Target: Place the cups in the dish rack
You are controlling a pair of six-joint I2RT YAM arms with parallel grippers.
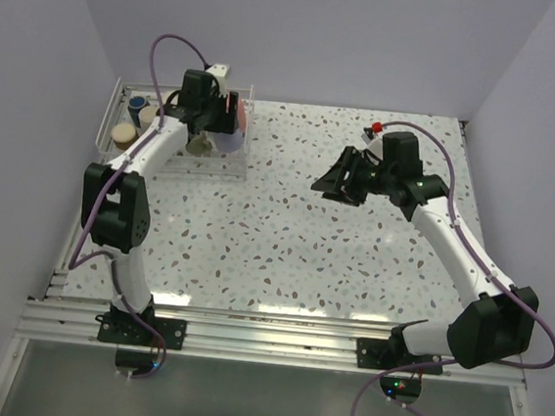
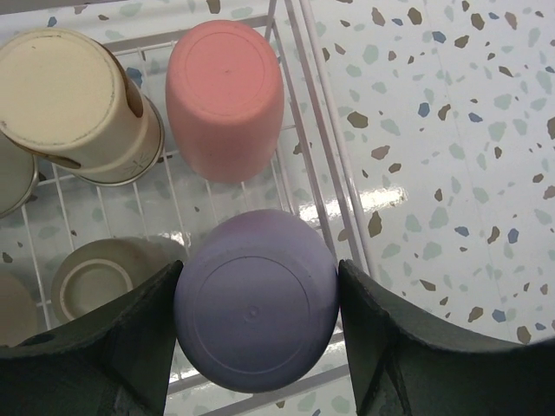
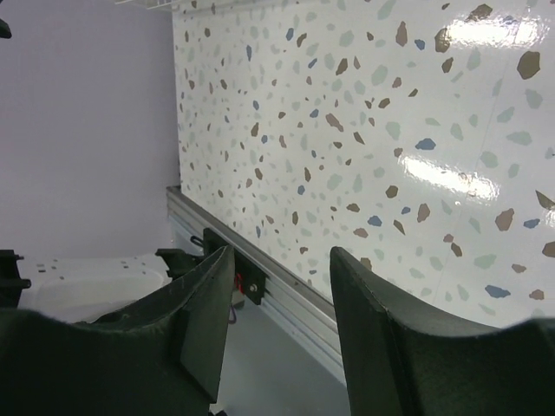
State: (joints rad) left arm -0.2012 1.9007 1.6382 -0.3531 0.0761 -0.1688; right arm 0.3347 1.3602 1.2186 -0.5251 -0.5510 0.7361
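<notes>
In the left wrist view my left gripper (image 2: 258, 334) is shut on a lavender cup (image 2: 256, 299), bottom towards the camera, held over the near right corner of the white wire dish rack (image 2: 317, 152). In the rack lie a pink-red cup (image 2: 225, 100), a beige cup (image 2: 74, 100) and an olive cup (image 2: 91, 286). In the top view the left gripper (image 1: 205, 127) is over the rack (image 1: 237, 170) at the back left. My right gripper (image 1: 334, 186) is open and empty above the table's middle right; the right wrist view shows its fingers (image 3: 282, 295) apart with nothing between them.
More cups (image 1: 128, 125) sit at the rack's left end. A small red and white object (image 1: 371, 131) is fixed to the right arm at its wrist. The table's metal edge rail (image 3: 286, 286) shows under the right fingers.
</notes>
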